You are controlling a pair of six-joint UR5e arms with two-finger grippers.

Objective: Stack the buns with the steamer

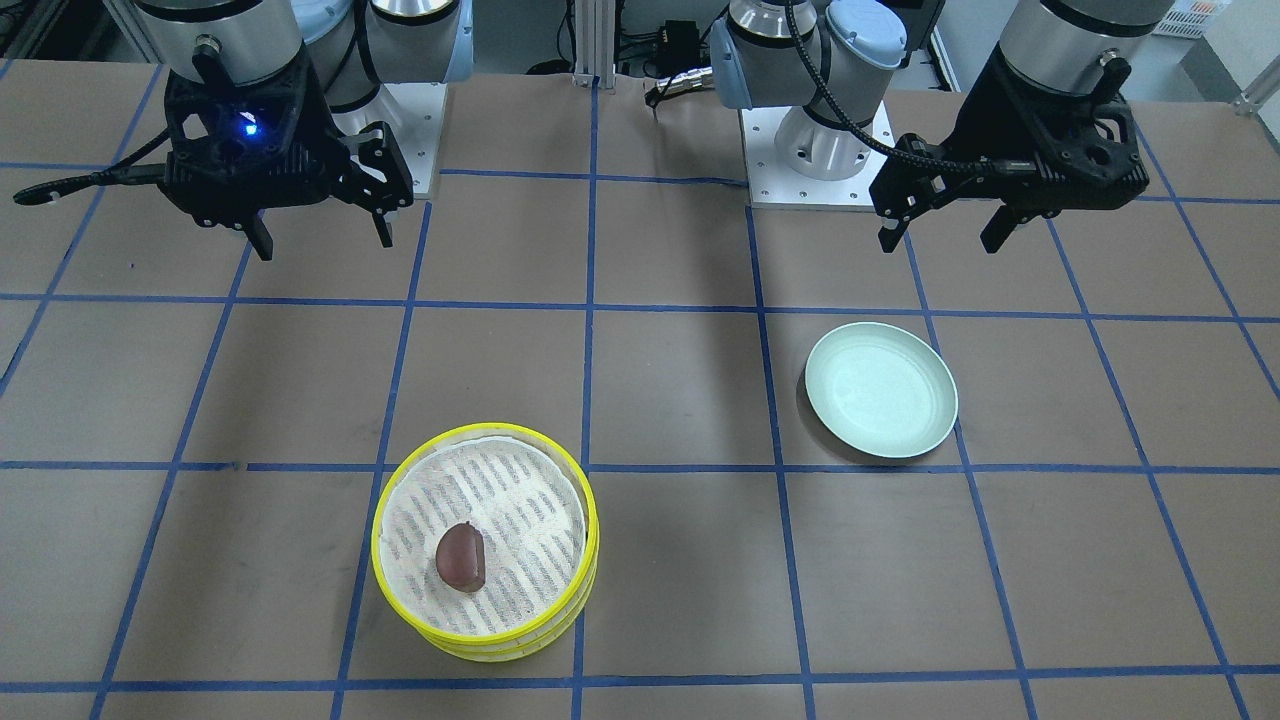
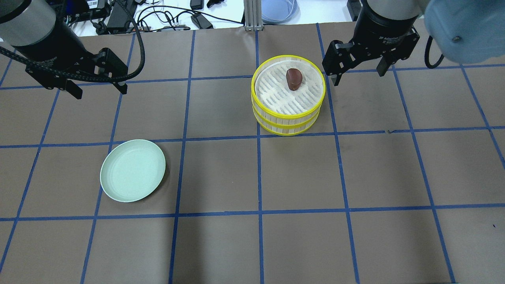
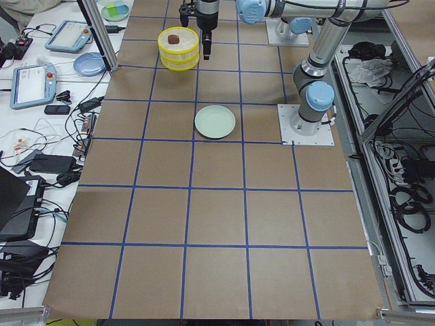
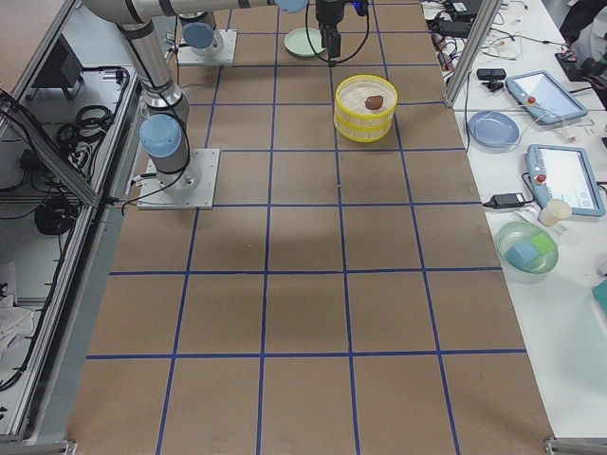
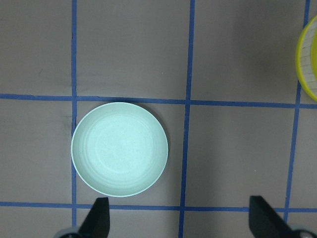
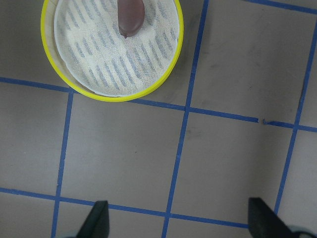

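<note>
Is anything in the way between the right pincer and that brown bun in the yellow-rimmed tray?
Nothing visible does. The reddish-brown bun lies uncovered in the top steamer tray, no lid over it. The right pincer hangs open beside the stack; only the tray's low yellow rim lies between them.
</note>
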